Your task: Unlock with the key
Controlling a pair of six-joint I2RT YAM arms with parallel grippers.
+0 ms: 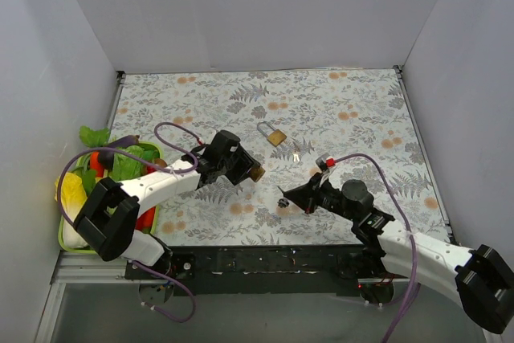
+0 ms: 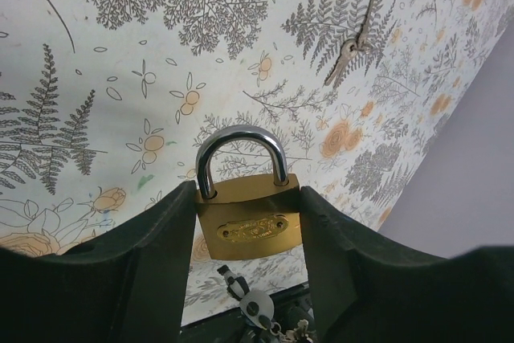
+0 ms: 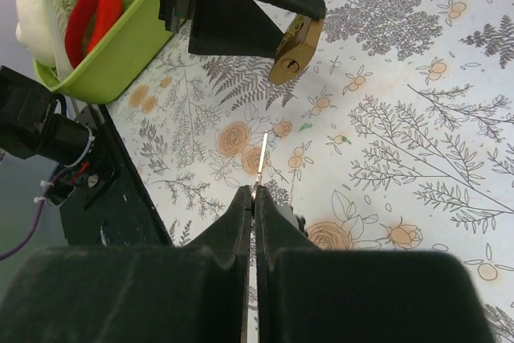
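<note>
My left gripper [image 1: 250, 171] is shut on a brass padlock [image 1: 256, 173] and holds it above the table, shackle pointing away. In the left wrist view the padlock [image 2: 249, 221] sits squeezed between both fingers [image 2: 161, 255], shackle closed. My right gripper [image 1: 292, 198] is shut on a thin silver key [image 3: 261, 158], blade pointing out from the fingertips [image 3: 241, 206]. In the right wrist view the padlock's keyhole end [image 3: 294, 50] faces the key, with a gap between them. The key and right gripper also show below the padlock in the left wrist view [image 2: 255, 304].
A second brass padlock [image 1: 274, 134] lies on the floral table farther back, with a loose pair of keys [image 1: 296, 156] beside it. A green tray [image 1: 64, 237] of vegetables stands at the left edge. Grey walls enclose the table.
</note>
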